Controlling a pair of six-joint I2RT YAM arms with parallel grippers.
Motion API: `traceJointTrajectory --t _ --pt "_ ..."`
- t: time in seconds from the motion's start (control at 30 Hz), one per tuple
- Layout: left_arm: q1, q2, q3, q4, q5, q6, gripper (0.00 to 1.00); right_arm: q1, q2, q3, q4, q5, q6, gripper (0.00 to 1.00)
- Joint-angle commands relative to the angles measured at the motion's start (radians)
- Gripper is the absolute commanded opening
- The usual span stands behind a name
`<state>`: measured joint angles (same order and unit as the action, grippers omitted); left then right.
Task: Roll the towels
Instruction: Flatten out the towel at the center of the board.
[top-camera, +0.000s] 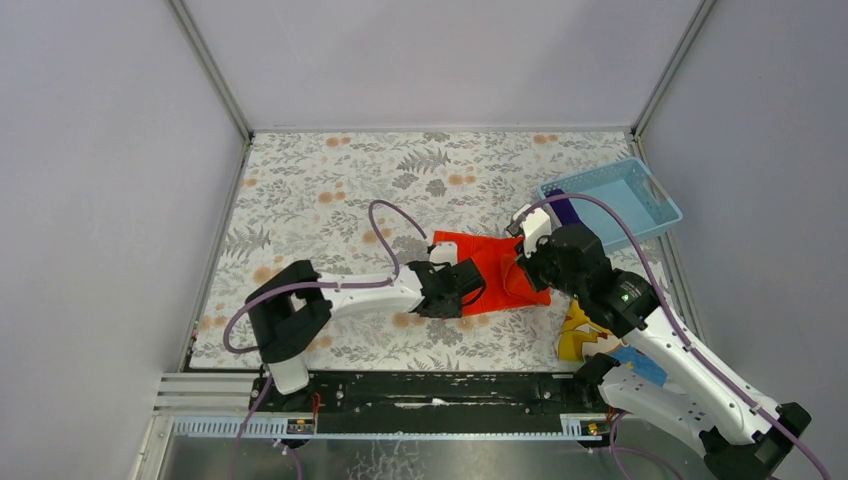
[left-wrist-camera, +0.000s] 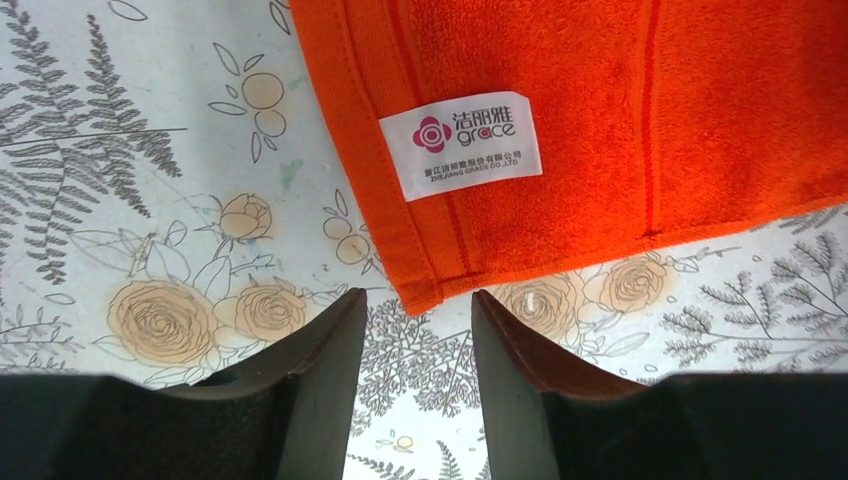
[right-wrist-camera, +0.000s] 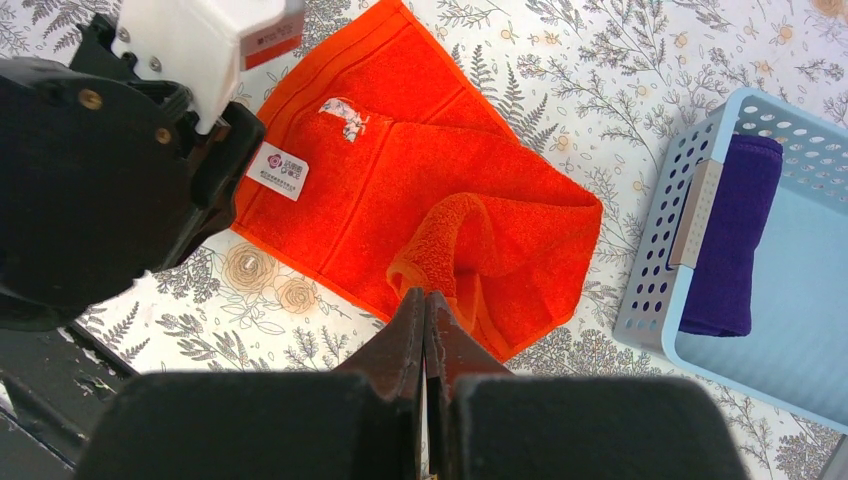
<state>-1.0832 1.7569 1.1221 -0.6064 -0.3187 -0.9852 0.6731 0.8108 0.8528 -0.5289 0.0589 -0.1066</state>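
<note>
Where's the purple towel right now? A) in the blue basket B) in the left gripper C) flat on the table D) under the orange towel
A: the purple towel lies inside the blue basket, while the orange towel is spread out on the table.

Pale blue perforated basket far right on floral tabletop; yellow printed cloth near front.

Fuzzy terry pile covers the orange-red towel, its sewn label smooth white fabric. The purple towel shows soft matt cloth inside a perforated pale-blue plastic basket. The bench wears a smooth floral-printed covering; the left claw is matt black.
</note>
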Motion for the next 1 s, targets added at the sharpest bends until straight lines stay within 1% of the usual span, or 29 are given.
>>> traceJointTrajectory --t 0.0,0.2,0.3,0.37,0.5,0.53,0.67,0.77,0.87,0.97 --pt "0.007 0.063 0.031 -0.028 -0.030 -0.004 0.41 -0.002 -0.017 0.002 0.029 0.002 0.008 0.00" --pt "0.006 0.105 0.004 -0.044 -0.036 -0.032 0.36 -0.001 -0.024 -0.004 0.035 -0.001 0.008 0.00" --pt "0.006 0.125 -0.007 -0.047 -0.035 -0.034 0.30 -0.002 -0.020 -0.003 0.035 -0.001 0.008 0.00" --pt "0.007 0.132 -0.016 -0.047 -0.031 -0.037 0.23 -0.001 -0.020 -0.001 0.035 0.001 0.007 0.00" --pt "0.032 0.101 -0.052 -0.046 -0.035 -0.037 0.00 -0.002 -0.017 0.003 0.032 0.018 0.002 0.00" --pt "0.052 0.075 -0.068 -0.047 -0.037 -0.032 0.00 -0.001 -0.016 0.005 0.031 0.026 0.000 0.00" --pt "0.188 -0.103 -0.119 -0.085 -0.077 0.020 0.00 -0.001 0.002 0.023 0.028 0.064 -0.015 0.00" --pt "0.347 -0.244 -0.119 -0.125 -0.091 0.112 0.00 -0.001 0.031 0.048 0.020 0.112 -0.028 0.00" --pt "0.527 -0.346 -0.078 -0.156 -0.075 0.233 0.00 -0.002 0.062 0.070 0.020 0.164 -0.064 0.00" --pt "0.672 -0.407 0.005 -0.209 -0.072 0.323 0.00 -0.001 0.088 0.086 0.039 0.256 -0.102 0.00"
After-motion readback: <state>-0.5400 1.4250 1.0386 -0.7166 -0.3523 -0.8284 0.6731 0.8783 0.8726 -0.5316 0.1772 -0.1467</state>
